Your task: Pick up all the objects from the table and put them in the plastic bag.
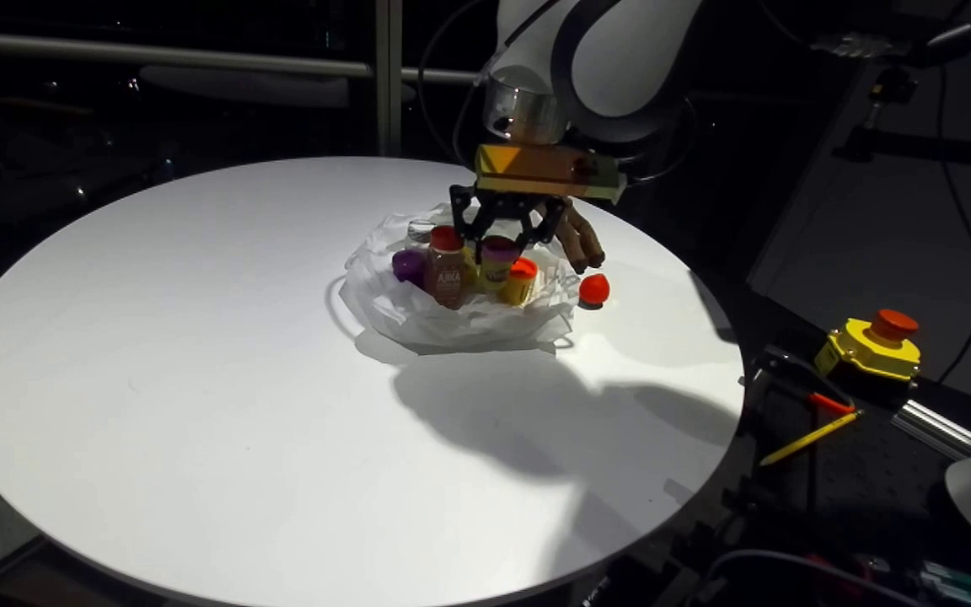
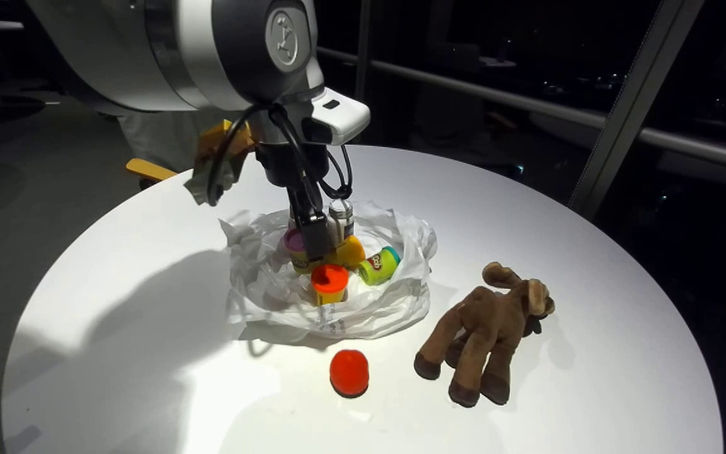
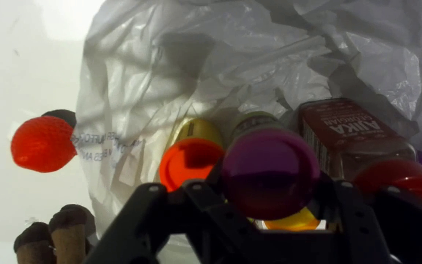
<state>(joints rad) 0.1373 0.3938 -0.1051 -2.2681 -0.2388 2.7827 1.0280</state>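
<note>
"What's before you?"
"My round white tabletop (image 1: 199,405), a wrinkled translucent plastic bag (image 2: 394,309) lying on it."
"And nearer its edge?"
"I see a dimpled red rounded piece (image 2: 349,372) just beside the bag, and a brown plush four-legged toy (image 2: 488,318) lying down."

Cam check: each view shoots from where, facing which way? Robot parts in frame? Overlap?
Exterior view: raised, furry toy in foreground; looks down at the bag on the table; arm, fingers show.
Exterior view: raised, furry toy beyond the fingers; looks down across the bag; arm, fingers show; yellow-and-red device at right.
Wrist view: above the fingers, looks down onto the bag; the fingers show, purple-lidded cup between them.
Both exterior views share table, bag, furry toy, arm, fingers.
</note>
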